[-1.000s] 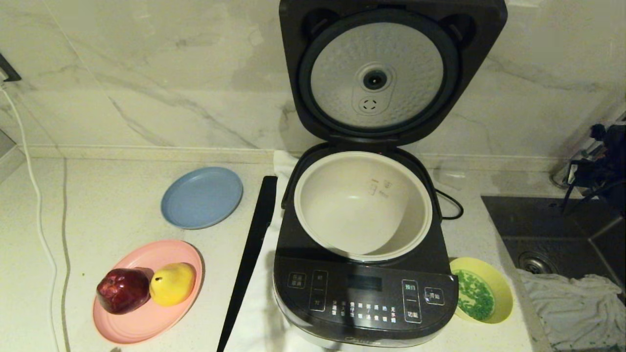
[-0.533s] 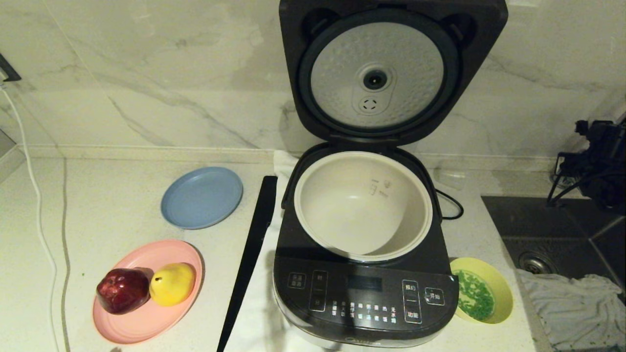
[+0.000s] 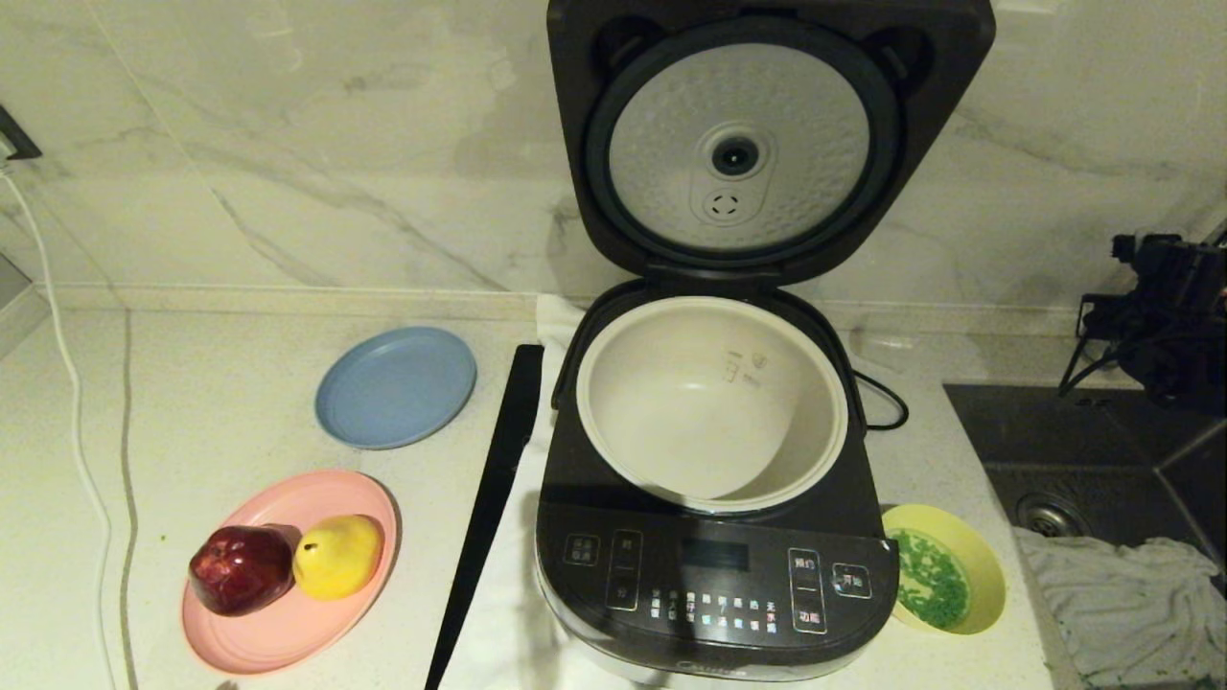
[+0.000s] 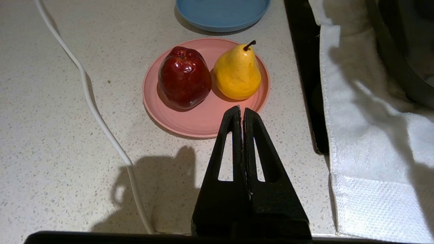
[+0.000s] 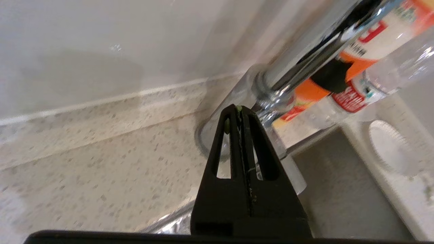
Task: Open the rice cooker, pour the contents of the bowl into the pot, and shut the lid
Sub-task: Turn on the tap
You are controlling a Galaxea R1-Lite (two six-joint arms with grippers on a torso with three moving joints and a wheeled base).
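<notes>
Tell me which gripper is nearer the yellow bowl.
Right, probably. The right gripper is shut by the faucet base behind the sink, on the bowl's side of the cooker. The left gripper, shut, hangs near the pink plate, across the cooker.

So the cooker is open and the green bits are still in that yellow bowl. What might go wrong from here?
1. The bowl sits tight against the rice cooker, so a grip on its rim may be awkward and could tip it.
2. The bowl is shallow; the contents could spill on the way to the pot.
3. The right gripper, shut, is up by the faucet and could bump it when it moves.
</notes>
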